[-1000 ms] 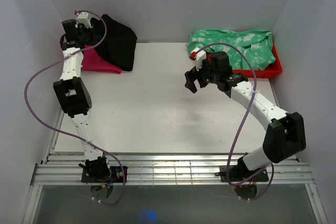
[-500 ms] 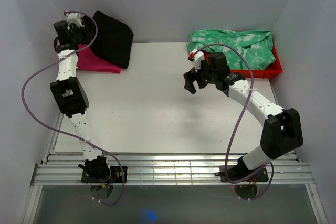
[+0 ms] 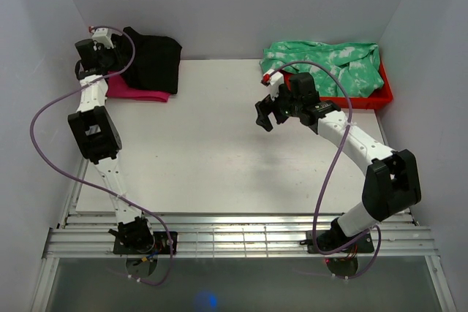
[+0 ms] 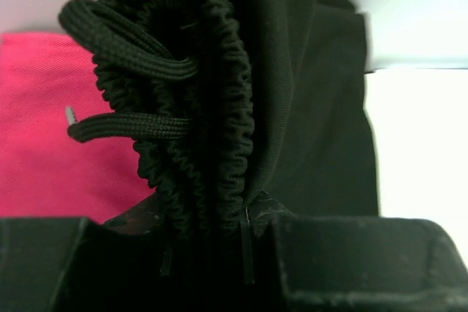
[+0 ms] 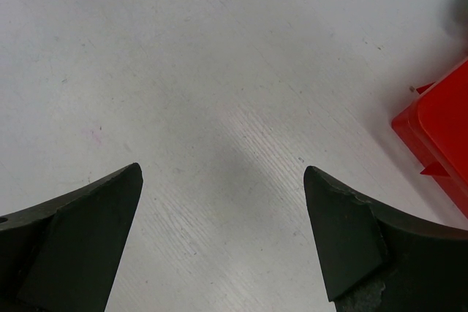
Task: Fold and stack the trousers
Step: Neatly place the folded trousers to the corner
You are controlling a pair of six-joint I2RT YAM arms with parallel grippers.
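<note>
The trousers (image 3: 155, 60) sit bunched at about 11 o'clock on the table (image 3: 219, 158), partly over the pink cloth (image 3: 139, 93). The left gripper (image 4: 208, 213) is clamped tight on the elastic waistband (image 4: 197, 107), right by the drawstring (image 4: 131, 56). My worry is that cord snagging a finger on release and pulling the pile open, or tugging the pink cloth askew. The right gripper (image 5: 219, 239) hangs wide open and empty toward 1 o'clock by the red tray (image 3: 384, 94), too far off to steady anything.
</note>
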